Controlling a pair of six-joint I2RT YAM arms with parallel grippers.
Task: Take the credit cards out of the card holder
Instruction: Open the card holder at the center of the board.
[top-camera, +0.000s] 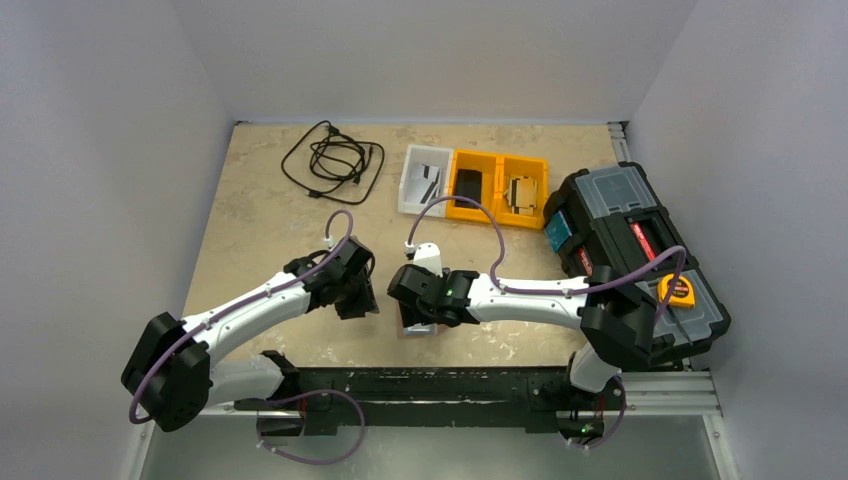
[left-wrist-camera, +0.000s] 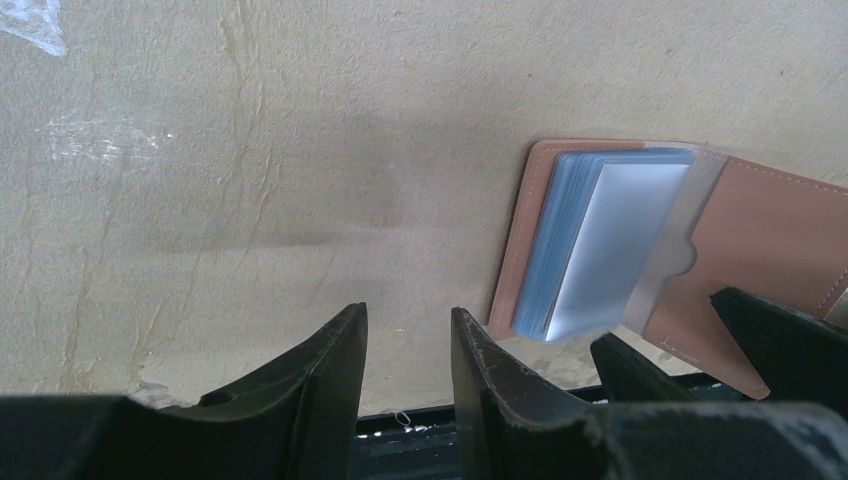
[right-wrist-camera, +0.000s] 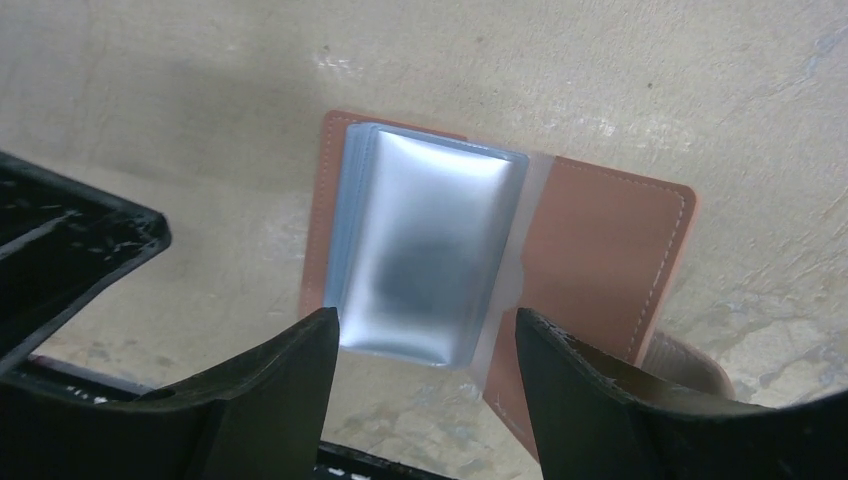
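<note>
The reddish-brown card holder (right-wrist-camera: 600, 250) lies open on the table near the front edge. It also shows in the left wrist view (left-wrist-camera: 760, 230) and, mostly hidden under my right gripper, in the top view (top-camera: 409, 329). The clear plastic sleeves sit stacked in it, grey-silver on top and light blue (right-wrist-camera: 348, 220) beneath, and they stick out past its near edge; they show in the left wrist view (left-wrist-camera: 600, 250) too. My right gripper (right-wrist-camera: 425, 325) is open and empty, with its fingertips on either side of the sleeves' near edge. My left gripper (left-wrist-camera: 408, 325) is open and empty, just left of the holder.
A coiled black cable (top-camera: 333, 160) lies at the back left. A white tray (top-camera: 425, 178) and yellow trays (top-camera: 498, 188) stand at the back. A black toolbox (top-camera: 630, 250) with a yellow tape measure (top-camera: 677, 289) fills the right side. The black rail (top-camera: 430, 385) runs along the front edge.
</note>
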